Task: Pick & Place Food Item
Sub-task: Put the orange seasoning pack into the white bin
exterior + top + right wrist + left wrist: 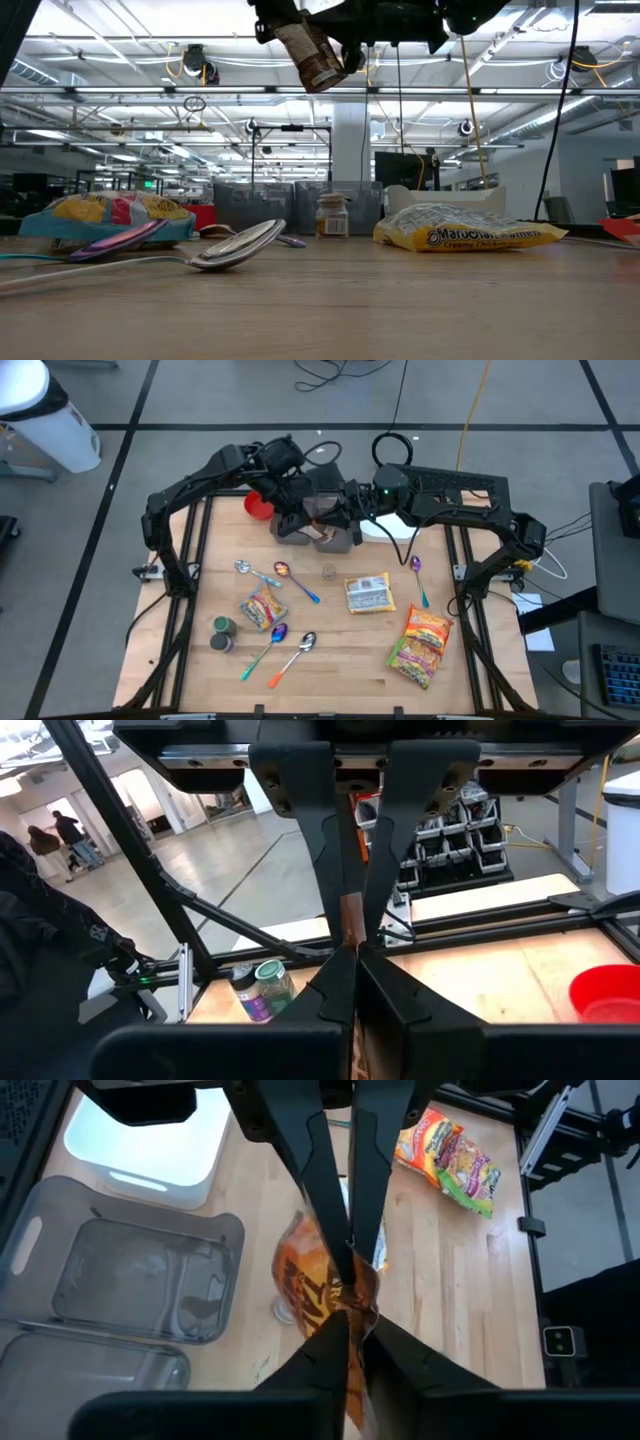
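An orange-brown food packet (315, 1285) hangs high over the far middle of the table, between my two grippers; the low view shows it (312, 55) well above the tabletop. My left gripper (352, 1330) comes in from the table's left and is shut on it. My right gripper (350, 958) comes in from the right and is shut on it too, its tips (350, 1260) almost meeting the left one's. In the high view both grippers (322, 510) meet above a grey compartment tray (300, 532). My left gripper pinches the packet's crimped end (354, 1370) between its two fingers, slanting down from the table's left. The packet is lifted clear and spreads out beyond the fingertips, tilted. My right gripper pinches the same packet near that end (340, 1285) between its two fingers, coming in level from the table's right. Its own wrist view shows the packet edge-on as a thin brown strip (350, 925). The packet is clear of the tray and the table.
Below the packet lie the grey tray (140, 1280), a white tub (150, 1140) and a red bowl (258, 507). Nearer on the table are noodle packets (368, 593) (422, 643) (263, 608), several spoons, two cans (222, 635) and a small jar (328, 571).
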You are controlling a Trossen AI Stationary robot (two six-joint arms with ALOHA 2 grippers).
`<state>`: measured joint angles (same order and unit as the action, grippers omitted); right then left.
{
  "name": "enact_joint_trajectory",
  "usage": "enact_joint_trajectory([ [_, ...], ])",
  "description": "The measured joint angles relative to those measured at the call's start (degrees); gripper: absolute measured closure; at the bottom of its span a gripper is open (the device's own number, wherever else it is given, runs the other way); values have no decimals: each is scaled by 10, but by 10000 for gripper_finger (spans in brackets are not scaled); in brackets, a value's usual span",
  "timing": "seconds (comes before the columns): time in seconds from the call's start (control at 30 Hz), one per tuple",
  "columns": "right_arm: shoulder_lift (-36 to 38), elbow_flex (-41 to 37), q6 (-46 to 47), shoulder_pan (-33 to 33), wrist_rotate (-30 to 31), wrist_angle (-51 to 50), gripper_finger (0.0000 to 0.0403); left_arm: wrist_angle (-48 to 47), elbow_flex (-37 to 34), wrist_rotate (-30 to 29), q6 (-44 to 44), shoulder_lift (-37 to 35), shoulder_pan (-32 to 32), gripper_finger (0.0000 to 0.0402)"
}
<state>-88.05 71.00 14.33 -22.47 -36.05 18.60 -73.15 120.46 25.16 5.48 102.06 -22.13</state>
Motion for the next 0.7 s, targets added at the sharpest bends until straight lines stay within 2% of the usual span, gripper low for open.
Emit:
enact_joint_trajectory([
  [0.3,-1,0,0,-11,0,-1,403,-12,0,8,0,-5,-20,317],
  [0.53,1,0,13,-27,0,10,403,-22,0,5,1,-35,-45,314],
  [0.7,7,0,42,-35,0,65,403,-24,0,3,-1,-56,-66,314],
])
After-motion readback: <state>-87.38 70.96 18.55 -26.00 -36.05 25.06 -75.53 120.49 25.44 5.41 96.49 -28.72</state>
